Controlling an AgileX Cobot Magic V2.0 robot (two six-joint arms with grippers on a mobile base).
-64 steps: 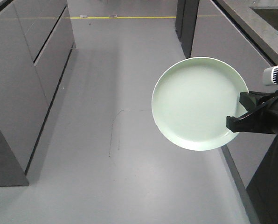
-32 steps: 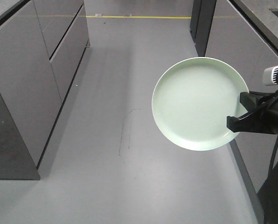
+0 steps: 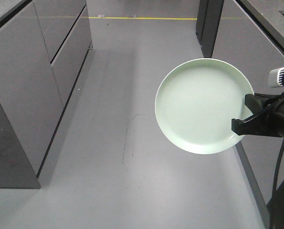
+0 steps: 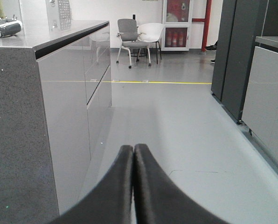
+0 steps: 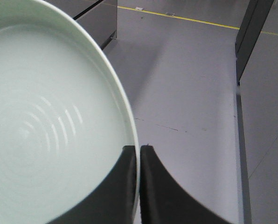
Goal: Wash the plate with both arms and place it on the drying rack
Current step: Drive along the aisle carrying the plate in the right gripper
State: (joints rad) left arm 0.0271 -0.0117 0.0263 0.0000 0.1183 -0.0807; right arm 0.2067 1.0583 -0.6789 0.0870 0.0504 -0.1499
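right tool (image 3: 240, 114) is clamped on the rim of the plate (image 3: 201, 105), one finger on each face, at its right edge. in the wrist view the rim runs straight into the slit between the fingers (image 5: 150, 186). left tool (image 4: 133, 149) is clenched on nothing, tips touching, pointed down the aisle. the plate hangs in the air over the bare grey floor (image 3: 108, 167), face up toward the front camera, touching nothing but my tool. grey cabinets (image 3: 37, 71) stand on the left under a dark bench (image 4: 59, 28) top, and a yellow floor line (image 3: 132, 18) lies further down. the dark edge of the sink shows in the counter at the top right, no drying rack in any view. my read: this is the carry leg, wash not started. next needs me at the sink, then the left tool has to open and take its share of the job. a rim-only grip on an overhanging plate looks thin, so slow moves, no jerks.
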